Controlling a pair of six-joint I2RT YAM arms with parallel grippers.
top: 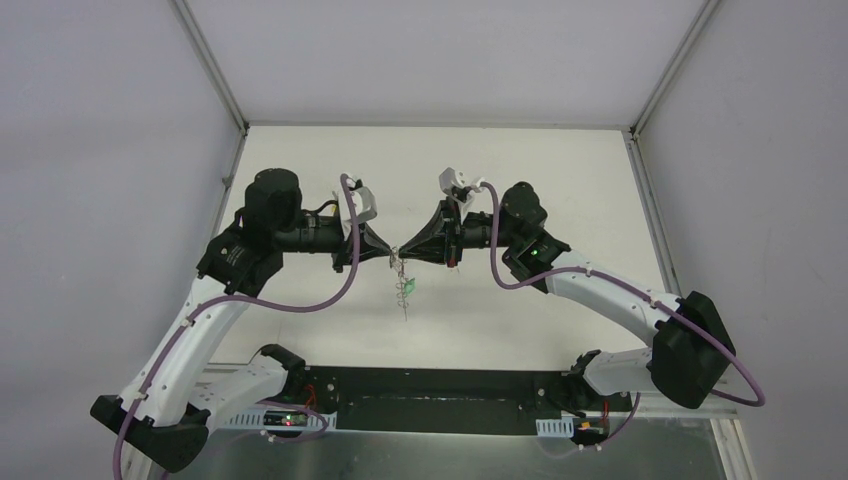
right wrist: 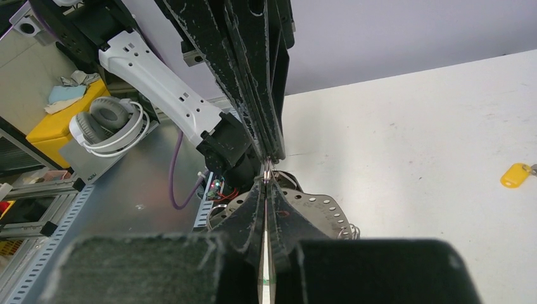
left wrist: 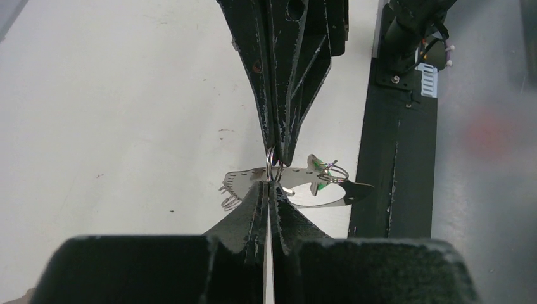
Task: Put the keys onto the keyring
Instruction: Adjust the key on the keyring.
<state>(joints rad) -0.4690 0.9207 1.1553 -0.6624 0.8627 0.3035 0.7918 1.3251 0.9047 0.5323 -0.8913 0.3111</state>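
My two grippers meet tip to tip above the table's middle. The left gripper and the right gripper are both shut on one small wire ring. Below that ring hangs the keyring, a flat silvery loop with a row of holes. A green tag of one of the keys dangles from the keyring by its own little ring. A yellow key tag lies on the table, cut off by the right wrist view's edge.
The black base rail runs along the table's near edge below the hanging keyring. Off the table, in the right wrist view, grey headphones lie on a shelf. Grey walls close in the white table on three sides.
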